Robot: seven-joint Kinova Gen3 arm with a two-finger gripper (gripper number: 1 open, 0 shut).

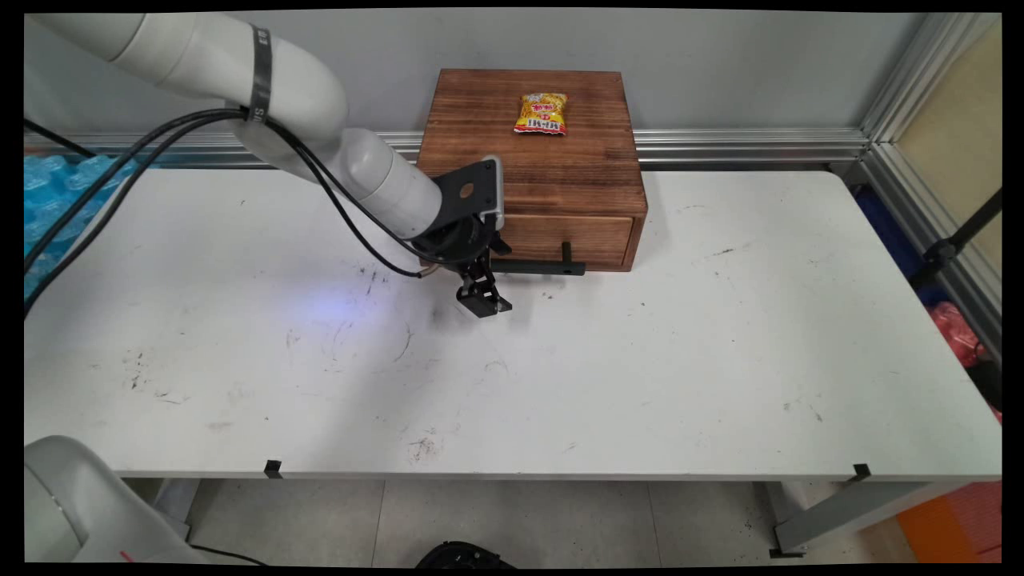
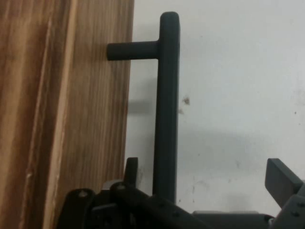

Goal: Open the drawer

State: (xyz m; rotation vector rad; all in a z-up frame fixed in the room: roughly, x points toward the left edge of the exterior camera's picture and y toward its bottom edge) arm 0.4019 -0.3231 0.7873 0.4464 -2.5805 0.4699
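My gripper hangs low over the white table, fingers spread wide and gripping nothing. One finger sits in the gap between the wooden drawer box and its black bar handle; the other finger stands well out on the handle's far side. A yellow snack packet lies atop the box, well beyond my fingers.

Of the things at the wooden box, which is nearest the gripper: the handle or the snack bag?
The black bar handle on the drawer front; the open gripper straddles it. The yellow snack bag lies on the box top.
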